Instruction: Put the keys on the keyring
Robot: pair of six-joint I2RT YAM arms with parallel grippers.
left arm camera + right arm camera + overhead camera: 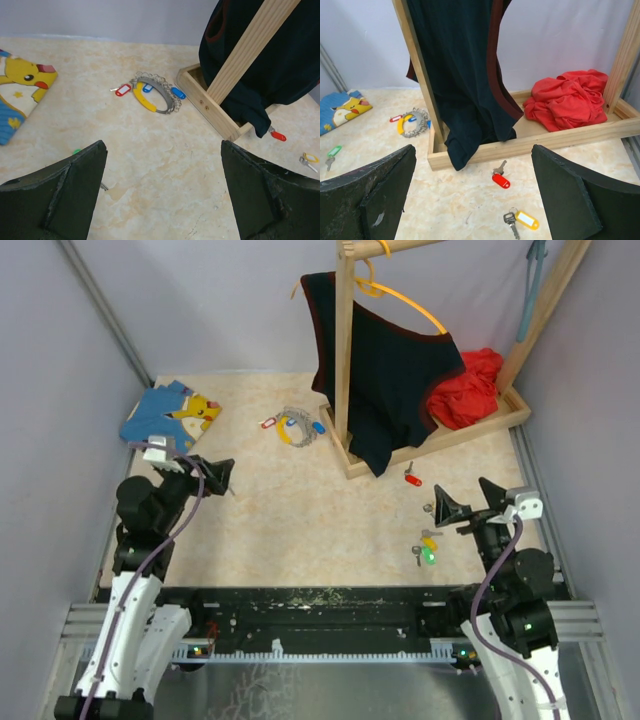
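Blue folded cloth [170,415], yellow cartoon print: just ahead and slightly left of the left tool [215,475], whose jaws are spread wide and empty. Keyring [295,427]: on the bench [300,525], ahead and right of that tool, nothing in between. Wooden rack [345,360], with dark garment [385,380] and red cloth [465,390]: ahead of the right tool [465,500], likewise released and empty. Keys [428,545]: yellow- and green-tagged just left of the right tool; red-tagged one [411,478] against the rack's base. Bench beige, marbled; walls [60,390] pale lilac.

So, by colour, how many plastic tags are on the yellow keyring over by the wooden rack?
Red plastic tag: 1
Blue plastic tags: 2
Total: 3, all on the yellow loop keyring with a silvery chain.
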